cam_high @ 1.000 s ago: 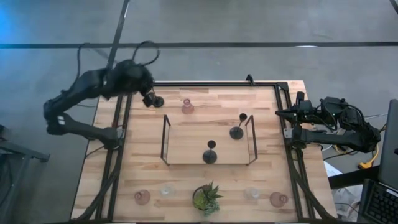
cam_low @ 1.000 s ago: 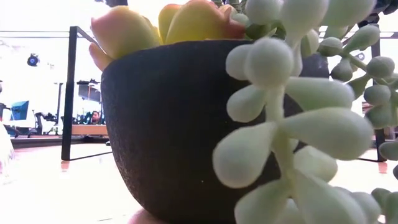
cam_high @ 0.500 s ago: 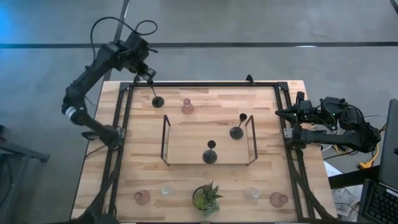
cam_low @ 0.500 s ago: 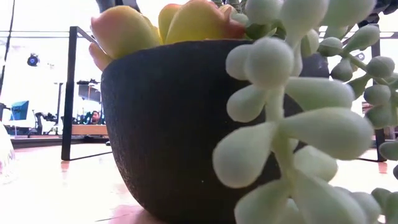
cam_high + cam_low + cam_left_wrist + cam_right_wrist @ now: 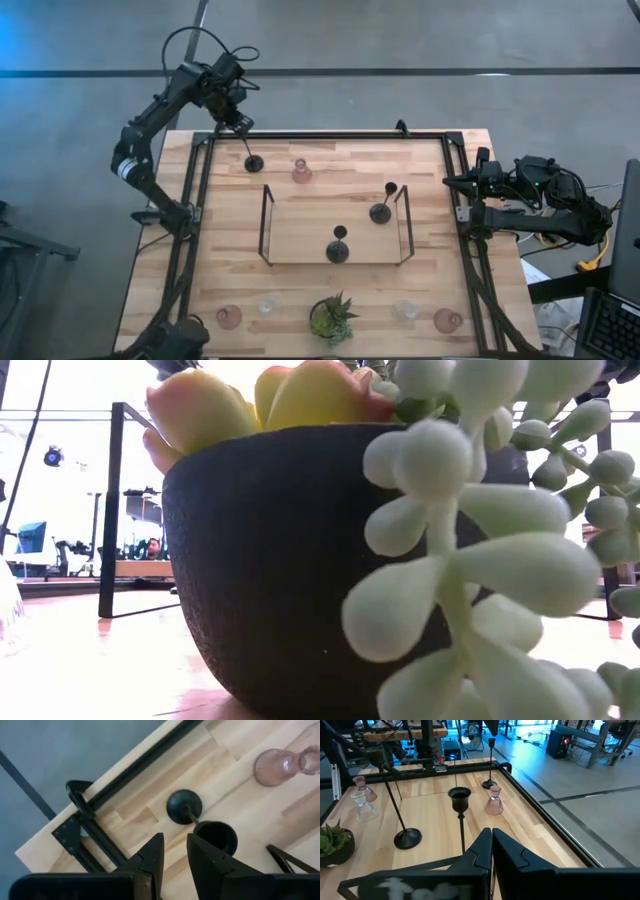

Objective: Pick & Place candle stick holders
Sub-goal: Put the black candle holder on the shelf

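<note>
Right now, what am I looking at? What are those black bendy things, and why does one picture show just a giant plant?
Those are two robot arms at a wooden table. Each ends in a two-finger gripper. One camera looks straight down. The left gripper is raised above the table's far left corner, fingers slightly apart, holding nothing; its wrist camera looks down on a black candle stick holder beside a pink glass holder. The right gripper waits at the right edge, fingers together and empty. Two more black holders stand inside a wire-framed tray. Near the front edge are pink and clear holders and a potted plant. One camera sits at table height right in front of that plant, so it fills the picture.
</note>
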Robot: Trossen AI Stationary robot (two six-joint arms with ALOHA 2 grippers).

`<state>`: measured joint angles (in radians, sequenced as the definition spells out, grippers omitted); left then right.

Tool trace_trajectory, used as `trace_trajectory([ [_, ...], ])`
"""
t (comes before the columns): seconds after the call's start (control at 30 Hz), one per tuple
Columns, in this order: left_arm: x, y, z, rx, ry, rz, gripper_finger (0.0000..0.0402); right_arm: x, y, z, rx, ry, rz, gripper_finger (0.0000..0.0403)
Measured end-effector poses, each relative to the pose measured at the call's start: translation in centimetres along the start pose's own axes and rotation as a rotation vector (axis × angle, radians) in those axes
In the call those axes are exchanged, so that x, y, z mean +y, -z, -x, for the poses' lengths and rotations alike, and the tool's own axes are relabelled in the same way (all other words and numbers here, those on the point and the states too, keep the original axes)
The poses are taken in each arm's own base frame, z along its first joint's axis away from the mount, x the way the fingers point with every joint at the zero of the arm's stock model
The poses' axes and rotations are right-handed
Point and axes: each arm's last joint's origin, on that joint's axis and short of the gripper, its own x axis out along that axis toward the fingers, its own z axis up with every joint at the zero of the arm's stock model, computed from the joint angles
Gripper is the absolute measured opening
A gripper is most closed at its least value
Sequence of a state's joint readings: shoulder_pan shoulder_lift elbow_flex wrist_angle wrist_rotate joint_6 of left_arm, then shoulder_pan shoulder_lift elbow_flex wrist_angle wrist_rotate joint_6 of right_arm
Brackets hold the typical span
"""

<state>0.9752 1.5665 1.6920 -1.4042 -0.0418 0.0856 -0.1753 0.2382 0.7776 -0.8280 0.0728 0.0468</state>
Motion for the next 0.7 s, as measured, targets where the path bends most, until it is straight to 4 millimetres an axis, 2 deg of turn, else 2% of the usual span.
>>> trace_trajectory([
  [0.7,-0.31,0.04,-0.46,0.022,0.063,0.001,0.0087,0.00,0.00,0.00,0.000,0.000,0.000,0.0008],
])
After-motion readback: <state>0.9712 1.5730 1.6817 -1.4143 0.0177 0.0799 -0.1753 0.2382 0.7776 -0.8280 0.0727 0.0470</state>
